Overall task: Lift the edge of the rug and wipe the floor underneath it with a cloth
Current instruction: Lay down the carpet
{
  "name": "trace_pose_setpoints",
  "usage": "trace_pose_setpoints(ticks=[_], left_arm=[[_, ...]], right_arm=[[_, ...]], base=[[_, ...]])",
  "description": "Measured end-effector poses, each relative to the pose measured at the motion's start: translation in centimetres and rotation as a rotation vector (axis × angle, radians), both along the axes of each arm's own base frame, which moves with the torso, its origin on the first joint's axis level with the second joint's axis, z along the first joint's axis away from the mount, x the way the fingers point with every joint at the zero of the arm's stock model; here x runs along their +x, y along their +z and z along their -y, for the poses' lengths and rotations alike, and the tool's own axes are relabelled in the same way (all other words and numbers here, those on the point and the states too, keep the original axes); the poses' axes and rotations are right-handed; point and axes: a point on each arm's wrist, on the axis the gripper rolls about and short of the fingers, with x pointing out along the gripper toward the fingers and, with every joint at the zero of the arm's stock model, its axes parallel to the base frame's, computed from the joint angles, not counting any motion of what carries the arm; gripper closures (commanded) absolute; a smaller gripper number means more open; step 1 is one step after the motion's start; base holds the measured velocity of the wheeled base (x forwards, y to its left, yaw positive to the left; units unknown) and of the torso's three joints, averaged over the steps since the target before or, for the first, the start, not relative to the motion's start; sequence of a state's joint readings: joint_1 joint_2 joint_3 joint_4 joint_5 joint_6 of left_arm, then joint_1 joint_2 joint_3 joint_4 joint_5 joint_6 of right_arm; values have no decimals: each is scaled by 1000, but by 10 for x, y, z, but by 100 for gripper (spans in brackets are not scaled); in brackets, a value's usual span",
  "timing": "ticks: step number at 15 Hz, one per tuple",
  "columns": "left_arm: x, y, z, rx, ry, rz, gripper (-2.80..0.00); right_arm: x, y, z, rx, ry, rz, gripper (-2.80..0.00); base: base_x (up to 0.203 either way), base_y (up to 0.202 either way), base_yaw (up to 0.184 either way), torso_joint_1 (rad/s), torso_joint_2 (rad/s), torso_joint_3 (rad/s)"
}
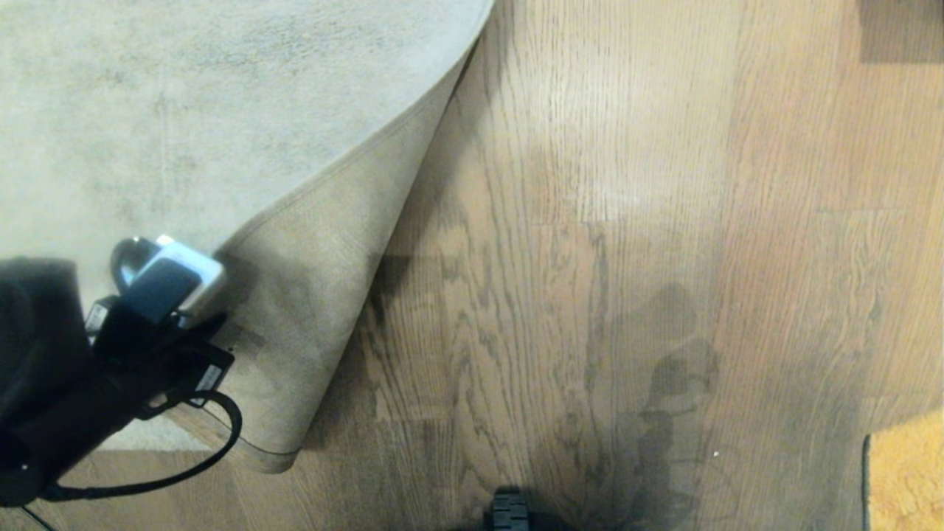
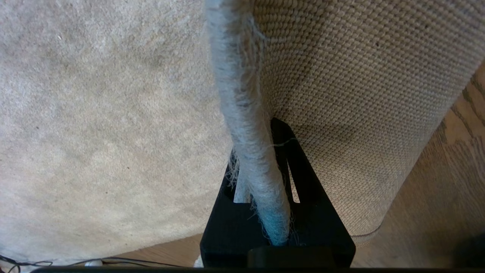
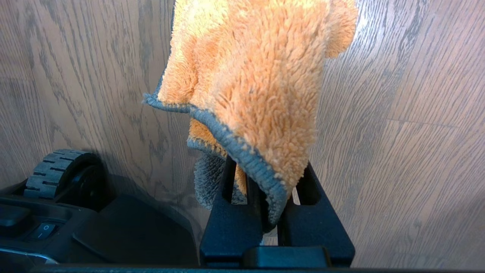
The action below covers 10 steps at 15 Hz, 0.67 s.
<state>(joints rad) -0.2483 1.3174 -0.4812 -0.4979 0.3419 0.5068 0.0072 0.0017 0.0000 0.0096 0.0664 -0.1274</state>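
Observation:
The light grey rug point(image 1: 147, 110) covers the upper left, and its rug edge point(image 1: 332, 169) is lifted and folded back, so the beige woven backing point(image 1: 317, 295) faces up. My left gripper point(image 2: 257, 151) is shut on the rug edge point(image 2: 242, 94), whose frayed border runs between its black fingers point(image 2: 303, 182). In the head view only that arm's wrist point(image 1: 147, 310) shows, at lower left. Brown wood-grain floor point(image 1: 590, 258) lies bare beside the flap. My right gripper point(image 3: 265, 167) is shut on the orange cloth point(image 3: 257, 76), which hangs above the floor point(image 3: 398, 132). A part of the cloth point(image 1: 907, 472) shows at the head view's lower right corner.
My base's ridged wheel point(image 3: 57, 170) and dark housing sit close beside the right gripper, and the wheel point(image 1: 509, 512) peeks in at the bottom middle. A black cable point(image 1: 184, 472) loops under the left wrist. A dark patch point(image 1: 900, 29) sits at the top right corner.

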Motion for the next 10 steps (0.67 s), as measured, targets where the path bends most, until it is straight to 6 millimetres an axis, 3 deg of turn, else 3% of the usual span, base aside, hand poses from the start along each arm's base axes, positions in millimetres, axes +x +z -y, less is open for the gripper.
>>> trace_pose_setpoints(ticks=[10], left_arm=[[-12,-1,5,-3,-43,7,0]], right_arm=[[0,0,0,0,0,4,0]], base=[[0,0,0,0,0,0]])
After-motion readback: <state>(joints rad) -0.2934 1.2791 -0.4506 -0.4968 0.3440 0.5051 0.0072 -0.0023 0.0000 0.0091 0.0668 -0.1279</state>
